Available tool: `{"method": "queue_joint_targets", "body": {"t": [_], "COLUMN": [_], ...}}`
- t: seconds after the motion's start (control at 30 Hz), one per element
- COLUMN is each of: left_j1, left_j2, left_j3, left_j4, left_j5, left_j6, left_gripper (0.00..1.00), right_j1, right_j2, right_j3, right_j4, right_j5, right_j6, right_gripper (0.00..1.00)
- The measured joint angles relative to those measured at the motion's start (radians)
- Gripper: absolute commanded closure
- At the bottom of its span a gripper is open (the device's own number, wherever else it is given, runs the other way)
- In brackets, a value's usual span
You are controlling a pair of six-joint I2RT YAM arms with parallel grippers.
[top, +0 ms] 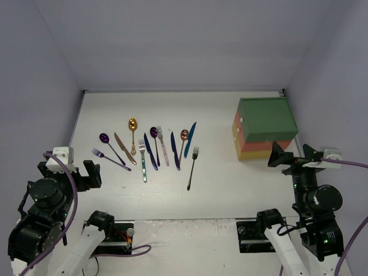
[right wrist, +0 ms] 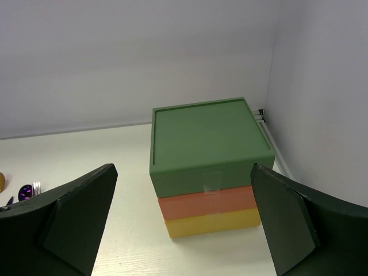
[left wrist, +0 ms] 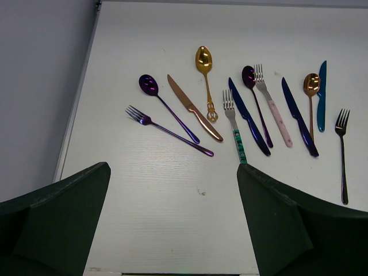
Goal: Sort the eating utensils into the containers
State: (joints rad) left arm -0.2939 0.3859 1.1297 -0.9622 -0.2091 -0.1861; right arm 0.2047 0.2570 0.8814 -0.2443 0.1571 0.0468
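- Left fingers (left wrist: 63,218) stand wide apart and hold nothing. We see the eating utensils (left wrist: 248,115) in a row across the upper half of the left wrist frame, beyond the fingertips and apart from them.
- Right fingers (right wrist: 69,224) are also spread wide and empty. The containers (right wrist: 210,167) sit mid-frame between them, farther off: green over red-orange over yellow.
- We find a small pale tab (right wrist: 211,181) on the green front, too small to read.

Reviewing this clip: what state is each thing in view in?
Stacked green, red-orange and yellow drawer boxes: all closed.
Coloured shiny metal forks, spoons and knives: lying loose on the white table, unsorted.
Left end effector: open, empty.
Right end effector: open, empty.
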Motion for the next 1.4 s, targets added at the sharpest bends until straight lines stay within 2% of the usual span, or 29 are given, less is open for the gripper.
{"method": "queue_joint_targets", "body": {"t": [0.47,0.7,0.9,0.97,1.2,1.4], "left_j1": [0.000,0.000,-0.001,-0.001,-0.001,-0.001], "left_j2": [0.010,0.068,0.136,0.139,0.113,0.093], "left_j3": [-0.010,-0.074,-0.134,-0.165,-0.296,-0.365], "left_j4": [0.021,0.080,0.153,0.183,0.279,0.317], "left_j5": [0.002,0.012,0.017,0.009,-0.025,-0.035], "left_j6": [0.004,0.003,0.004,0.003,-0.008,-0.016], "left_gripper": [0.09,0.09,0.09,0.09,0.09,0.09], "right_j1": [0.000,0.027,0.073,0.126,0.523,0.662], "right_j2": [0.087,0.324,0.589,0.666,0.967,1.153], "right_j3": [0.017,0.117,0.269,0.309,0.388,0.388], "right_j4": [0.000,-0.003,0.000,-0.002,0.019,0.013], "right_j5": [-0.012,-0.012,-0.011,0.026,0.356,0.590], "right_j6": [-0.031,-0.075,-0.079,-0.089,-0.163,-0.183], "right_gripper": [0.00,0.00,0.00,0.00,0.00,0.00]}}
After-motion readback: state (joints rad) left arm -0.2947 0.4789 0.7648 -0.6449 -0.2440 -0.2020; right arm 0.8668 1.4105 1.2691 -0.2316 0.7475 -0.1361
